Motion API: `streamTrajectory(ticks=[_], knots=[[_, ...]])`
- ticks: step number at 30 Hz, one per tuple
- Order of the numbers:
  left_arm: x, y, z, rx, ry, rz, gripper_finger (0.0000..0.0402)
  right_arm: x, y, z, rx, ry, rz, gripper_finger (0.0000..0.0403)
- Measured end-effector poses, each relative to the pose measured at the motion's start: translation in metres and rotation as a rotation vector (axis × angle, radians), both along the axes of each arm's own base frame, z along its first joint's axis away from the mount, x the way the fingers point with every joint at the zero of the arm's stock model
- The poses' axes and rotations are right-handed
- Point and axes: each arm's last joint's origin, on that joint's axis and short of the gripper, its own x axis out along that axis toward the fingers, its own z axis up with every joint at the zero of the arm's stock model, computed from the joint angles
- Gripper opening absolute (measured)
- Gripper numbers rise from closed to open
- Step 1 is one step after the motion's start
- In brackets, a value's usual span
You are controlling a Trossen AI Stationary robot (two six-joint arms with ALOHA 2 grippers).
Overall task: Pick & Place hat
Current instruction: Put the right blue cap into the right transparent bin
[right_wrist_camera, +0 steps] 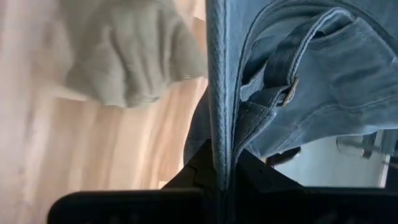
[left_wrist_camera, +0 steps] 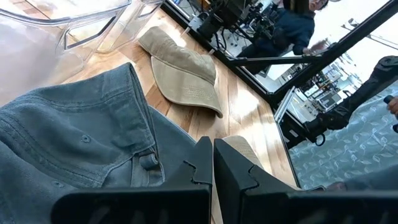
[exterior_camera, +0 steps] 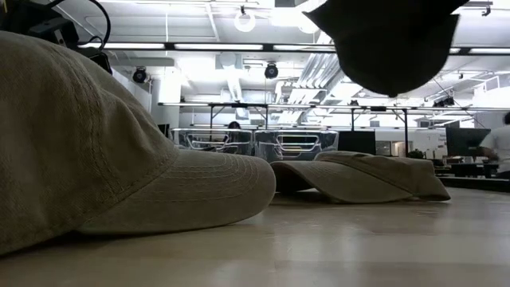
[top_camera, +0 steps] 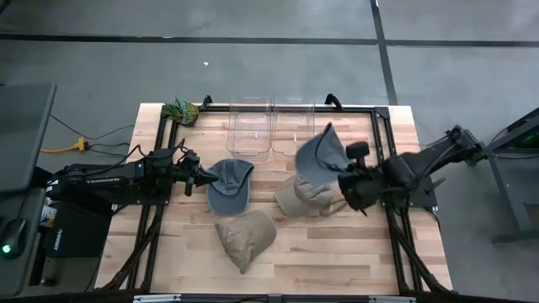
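Two blue-grey caps and two tan caps show. My right gripper (top_camera: 341,183) is shut on one blue-grey cap (top_camera: 322,151), which is up in the air right of the table's middle and dark at the top of the low view (exterior_camera: 390,40). Under it a tan cap (top_camera: 301,197) lies on the table. The other blue-grey cap (top_camera: 229,185) lies left of the middle, with my left gripper (top_camera: 205,179) shut at its left edge. The second tan cap (top_camera: 246,236) lies nearer the front edge. My right gripper pinches the lifted cap's stitched bottom edge (right_wrist_camera: 217,146) between its two fingers, close to the back strap and buckle (right_wrist_camera: 289,93). The fingers slant down at it from the table's right side. The cap is clear of the table and of the tan cap below. My left gripper (left_wrist_camera: 212,165) points over the lying blue-grey cap (left_wrist_camera: 81,143); whether its shut fingers touch the cloth, I cannot tell.
Two clear plastic bins (top_camera: 248,126) (top_camera: 293,126) stand side by side at the far edge. A green leafy object (top_camera: 180,109) sits at the far left corner. A black frame (top_camera: 383,135) borders the tabletop. A person (left_wrist_camera: 292,25) is beyond the table.
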Motion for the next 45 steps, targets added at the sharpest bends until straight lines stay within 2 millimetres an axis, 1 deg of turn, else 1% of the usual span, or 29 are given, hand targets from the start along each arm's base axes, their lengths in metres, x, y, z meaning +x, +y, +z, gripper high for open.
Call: streamTrajectory(ticks=[7,9,11,15,22,27,31,36,42,45], knots=[[0.0,0.0,0.0,0.0,0.0,0.0,0.0,0.003,-0.035,0.01,0.046,-0.109,-0.161,0.0012],[0.0,0.0,0.0,0.0,0.0,0.0,0.0,0.006,-0.043,0.011,0.053,-0.133,-0.198,0.0012],[0.0,0.0,0.0,0.0,0.0,0.0,0.0,0.008,-0.047,0.012,0.046,-0.134,-0.198,0.0012],[0.0,0.0,0.0,0.0,0.0,0.0,0.0,0.011,-0.054,0.014,0.012,-0.124,-0.134,0.0012],[0.0,0.0,0.0,0.0,0.0,0.0,0.0,0.011,-0.071,0.017,-0.071,-0.034,-0.016,0.0012],[0.0,0.0,0.0,0.0,0.0,0.0,0.0,0.014,-0.081,0.018,-0.052,-0.02,0.047,0.0012],[0.0,0.0,0.0,0.0,0.0,0.0,0.0,0.017,-0.088,0.008,-0.033,-0.012,0.117,0.0012],[0.0,0.0,0.0,0.0,0.0,0.0,0.0,0.013,-0.093,-0.007,-0.086,0.005,0.199,0.0012],[0.0,0.0,0.0,0.0,0.0,0.0,0.0,0.003,-0.092,-0.012,-0.086,-0.05,0.269,0.0012],[0.0,0.0,0.0,0.0,0.0,0.0,0.0,0.0,-0.093,-0.015,-0.13,-0.041,0.299,0.0012]])
